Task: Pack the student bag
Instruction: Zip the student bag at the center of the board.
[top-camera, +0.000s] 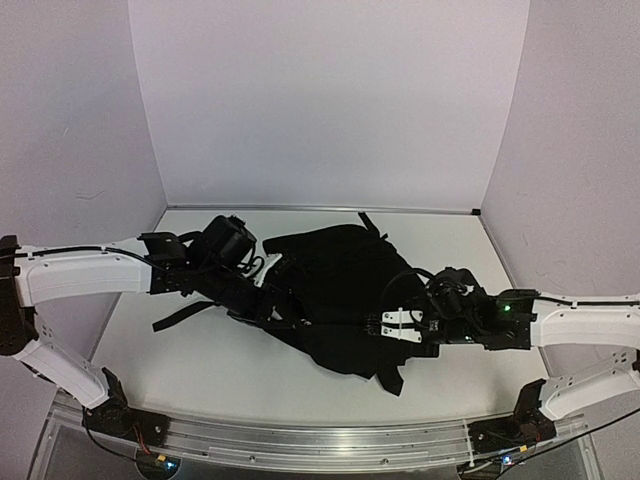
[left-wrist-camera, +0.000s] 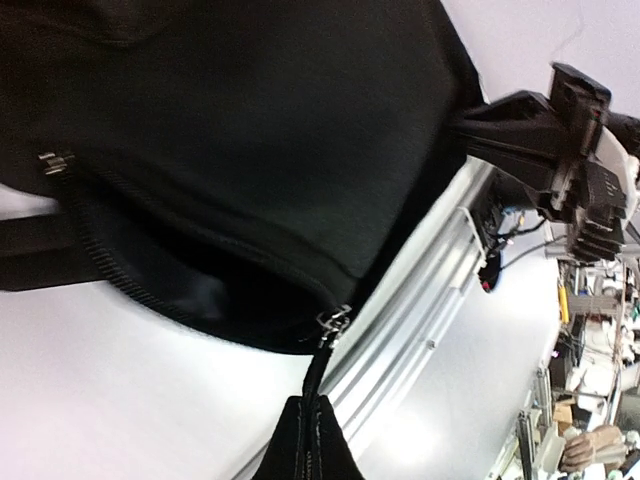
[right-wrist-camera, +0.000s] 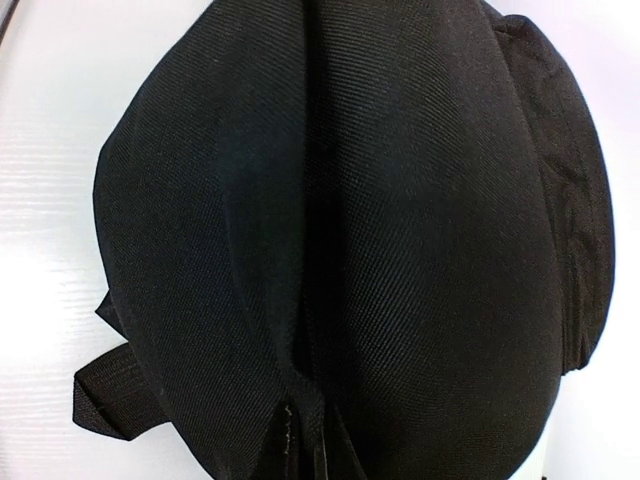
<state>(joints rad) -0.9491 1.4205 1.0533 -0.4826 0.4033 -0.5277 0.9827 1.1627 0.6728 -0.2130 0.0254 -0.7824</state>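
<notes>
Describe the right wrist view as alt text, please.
The right end effector, shut, pinches a fold of the black bag, which fills the frame. A strap sticks out lower left over the white table.

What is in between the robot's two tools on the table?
The student bag fills the stretch between the left tool and the right tool, plain in the top view; each tool is shut on it.

- student bag (top-camera: 335, 285): big, soft, black fabric, slumped flat mid-worktop (top-camera: 250, 385)
- zip (left-wrist-camera: 150, 290) parted along one edge, metal pull (left-wrist-camera: 335, 322) at its end
- long black strap (top-camera: 185, 314) trailing out left
</notes>
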